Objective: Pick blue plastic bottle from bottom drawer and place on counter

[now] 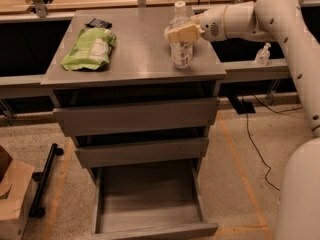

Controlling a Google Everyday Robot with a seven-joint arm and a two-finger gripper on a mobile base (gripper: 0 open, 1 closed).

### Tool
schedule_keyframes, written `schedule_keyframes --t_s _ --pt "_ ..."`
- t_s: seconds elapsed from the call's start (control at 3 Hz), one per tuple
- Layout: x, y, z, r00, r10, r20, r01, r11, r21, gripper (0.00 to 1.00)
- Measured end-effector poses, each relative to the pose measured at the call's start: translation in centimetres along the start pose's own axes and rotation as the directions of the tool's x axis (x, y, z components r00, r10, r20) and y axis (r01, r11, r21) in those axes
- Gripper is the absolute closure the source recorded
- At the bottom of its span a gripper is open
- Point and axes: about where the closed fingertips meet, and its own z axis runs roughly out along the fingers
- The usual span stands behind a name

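Grey cabinet on a speckled floor, its tabletop [140, 59] serving as the counter: the blue plastic bottle [181, 54] stands upright on it, directly in and under the gripper [184, 33], which is closed around the bottle's upper body just below the cap. Far below the gripper the bottom drawer [155, 231] hangs open and looks empty, while a green bag [90, 49] lies well apart from it across the tabletop. Picking and carrying appear done; what seems left is letting go and drawing the arm clear without tipping the bottle.
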Motion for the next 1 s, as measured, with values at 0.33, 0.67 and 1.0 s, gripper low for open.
schedule_keyframes --t_s 0.33,0.67,1.0 --pt "0.31 -0.47 0.4 1.0 0.008 0.003 -0.008 1.0 -0.001 0.0" --pt "0.34 -0.68 0.51 1.0 0.006 0.005 -0.006 1.0 -0.001 0.0" --pt "0.19 -0.81 0.48 1.0 -0.011 -0.002 0.011 0.9999 0.012 0.0"
